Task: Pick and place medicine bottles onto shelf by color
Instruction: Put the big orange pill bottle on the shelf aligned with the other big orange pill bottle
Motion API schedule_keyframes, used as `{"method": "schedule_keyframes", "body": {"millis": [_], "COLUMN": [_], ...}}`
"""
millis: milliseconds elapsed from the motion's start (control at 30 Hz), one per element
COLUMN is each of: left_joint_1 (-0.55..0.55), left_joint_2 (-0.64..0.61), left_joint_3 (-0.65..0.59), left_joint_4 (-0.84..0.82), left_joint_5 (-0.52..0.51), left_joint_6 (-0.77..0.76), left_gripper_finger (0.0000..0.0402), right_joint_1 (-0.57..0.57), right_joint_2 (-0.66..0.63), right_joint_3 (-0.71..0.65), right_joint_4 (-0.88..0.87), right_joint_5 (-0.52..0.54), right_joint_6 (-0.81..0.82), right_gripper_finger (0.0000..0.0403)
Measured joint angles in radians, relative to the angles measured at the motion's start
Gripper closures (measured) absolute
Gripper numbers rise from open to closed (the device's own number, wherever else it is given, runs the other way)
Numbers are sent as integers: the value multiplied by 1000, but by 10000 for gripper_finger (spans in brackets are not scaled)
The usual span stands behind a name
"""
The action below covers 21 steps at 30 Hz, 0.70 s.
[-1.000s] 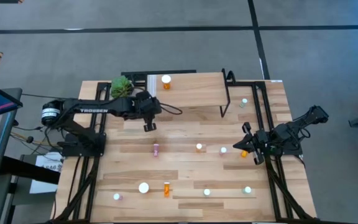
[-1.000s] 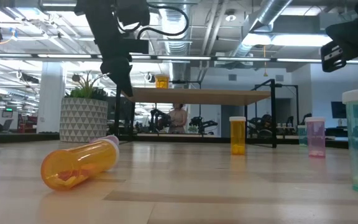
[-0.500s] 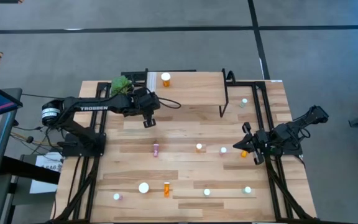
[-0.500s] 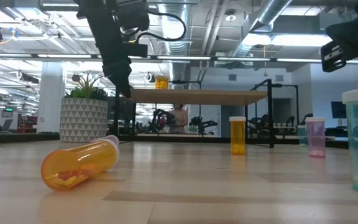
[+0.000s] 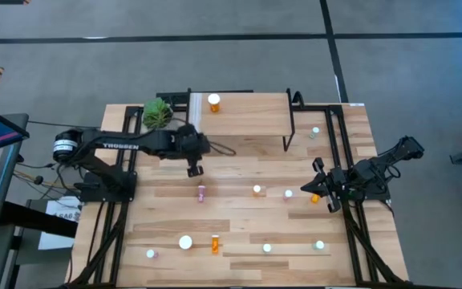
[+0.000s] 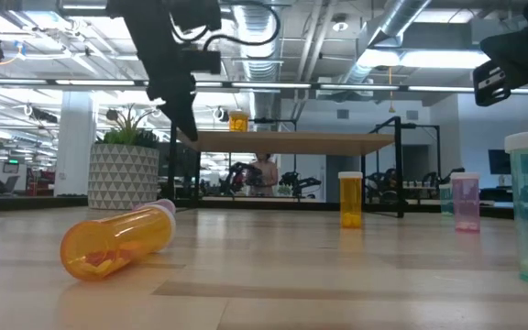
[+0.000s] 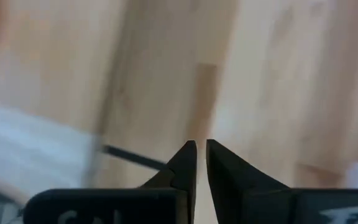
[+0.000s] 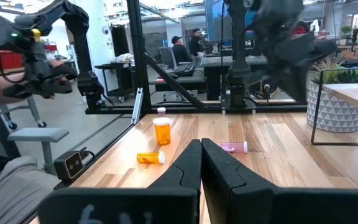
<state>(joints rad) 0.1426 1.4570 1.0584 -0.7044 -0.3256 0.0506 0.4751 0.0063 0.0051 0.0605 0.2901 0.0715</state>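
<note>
My left gripper (image 5: 193, 168) is shut and empty. It hangs above the bare tabletop just in front of the shelf (image 5: 251, 120), and its wrist view (image 7: 201, 154) shows the fingertips nearly together. One orange bottle (image 5: 214, 102) stands on the shelf near its white strip; it also shows in the low view (image 6: 238, 120). A pink bottle (image 5: 201, 192) lies on its side on the table, near of the left gripper. My right gripper (image 5: 319, 183) is shut and empty at the table's right side, beside a lying orange bottle (image 5: 314, 197).
Other bottles are scattered on the table: orange (image 5: 257, 189), pink (image 5: 288, 193), teal (image 5: 315, 131), and several along the near edge, among them a lying orange one (image 5: 215, 243). A potted plant (image 5: 157, 111) stands left of the shelf. Black frame posts (image 5: 293, 120) flank the shelf.
My left gripper has swung a little toward the table's far edge and then back toward the near edge. It now hangs slightly nearer the lying pink bottle. The bottles have not moved.
</note>
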Motion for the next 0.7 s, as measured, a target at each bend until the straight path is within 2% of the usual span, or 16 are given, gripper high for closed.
{"method": "schedule_keyframes", "body": {"millis": [233, 367, 500, 700], "left_joint_1": [-155, -225, -271, -317], "left_joint_2": [0, 0, -12, -18], "left_joint_3": [0, 1, 2, 11], "left_joint_4": [55, 129, 142, 127], "left_joint_5": [6, 75, 98, 269], "left_joint_6": [-89, -97, -119, -232], "left_gripper_finger": [375, 375, 375, 375], "right_joint_1": [0, 0, 0, 0], "right_joint_2": [0, 0, 0, 0], "right_joint_3": [0, 0, 0, 0], "right_joint_4": [0, 0, 0, 0], "right_joint_5": [0, 0, 0, 0], "right_joint_6": [0, 0, 0, 0], "right_gripper_finger": [370, 370, 370, 370]}}
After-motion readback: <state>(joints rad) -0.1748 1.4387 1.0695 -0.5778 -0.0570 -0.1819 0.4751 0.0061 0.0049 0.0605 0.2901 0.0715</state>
